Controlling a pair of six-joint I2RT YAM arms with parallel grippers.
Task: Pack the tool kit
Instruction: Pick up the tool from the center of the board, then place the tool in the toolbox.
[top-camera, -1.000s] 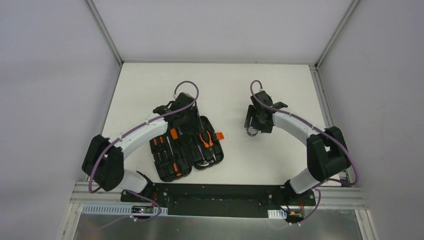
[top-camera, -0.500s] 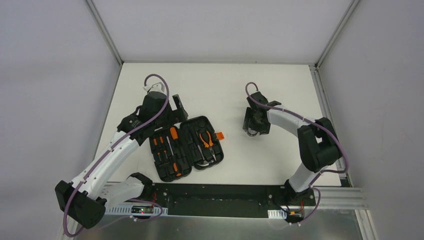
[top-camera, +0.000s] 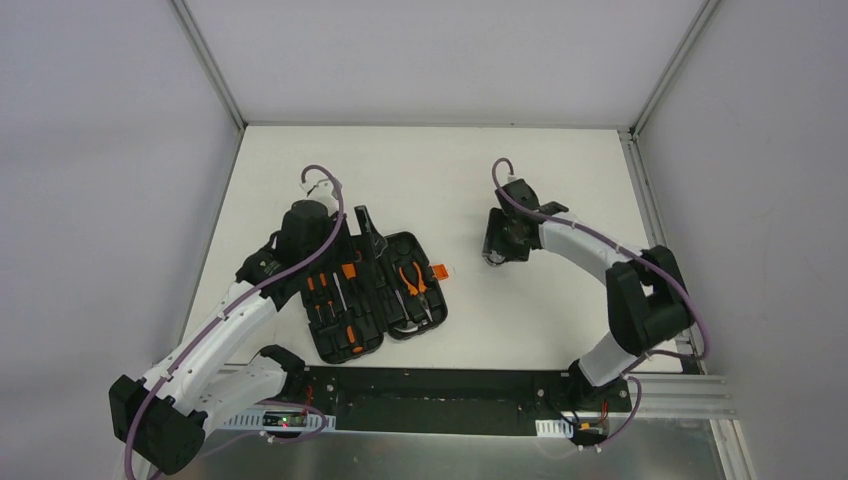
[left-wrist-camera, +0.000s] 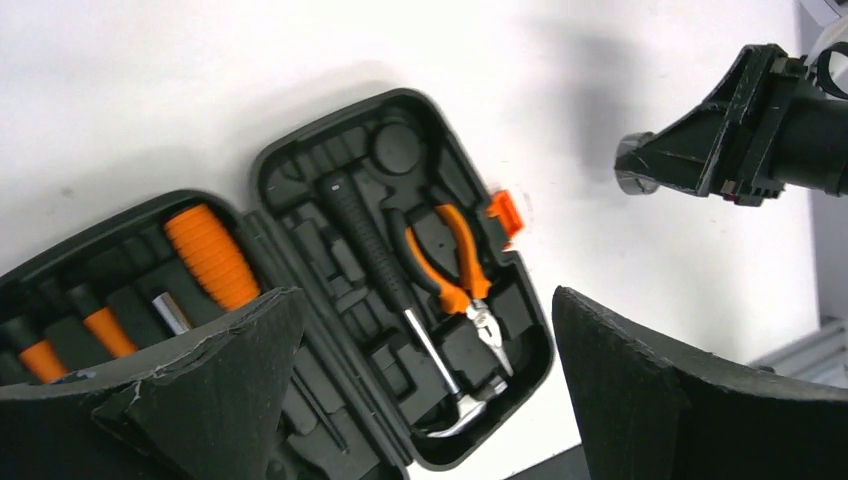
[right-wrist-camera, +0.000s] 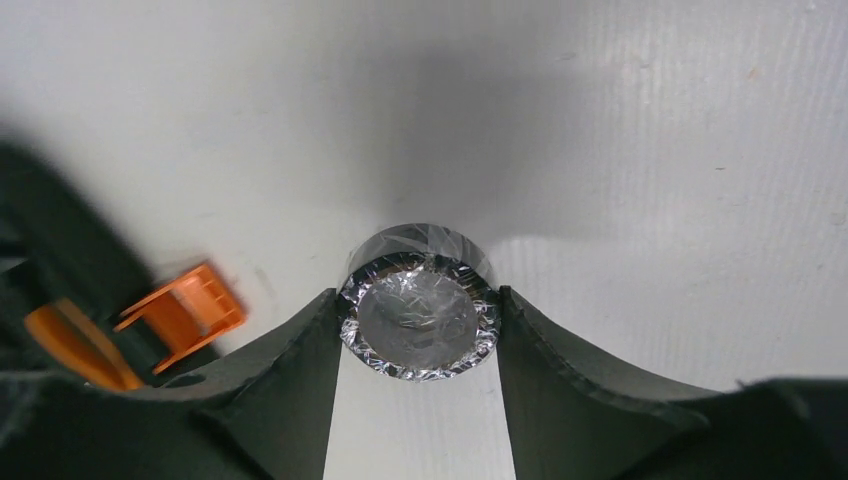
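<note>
Left wrist view: the left gripper (left-wrist-camera: 425, 300) spreads its fingers (left-wrist-camera: 190, 400) over the near end of the case's (left-wrist-camera: 330, 180) left half, cutting 3 orange screwdriver handles (left-wrist-camera: 210, 255) short. The right gripper (left-wrist-camera: 645, 165) runs off the right edge. Right wrist view: the case is a dark blur at left, only its latch (right-wrist-camera: 180, 315) readable. From above, the shiny round roll (right-wrist-camera: 420, 315) sits mostly under the right gripper, too small to make out.

You are looking at this stock, listed by colour.
- Desk (top-camera: 480, 170): plain white.
- Case (left-wrist-camera: 400, 148): black all over, orange latch (left-wrist-camera: 506, 212).
- Pliers (left-wrist-camera: 462, 290): orange handles, steel-grey nose.
- Hammer (left-wrist-camera: 385, 270): black shaft, silver head.
- Screwdriver (left-wrist-camera: 212, 257): ribbed orange handle.
- Round piece (right-wrist-camera: 420, 316): black side, crinkled silver face.
- Left arm (top-camera: 215, 335) and right arm (top-camera: 580, 240): white shells, black joints, purple cables.
</note>
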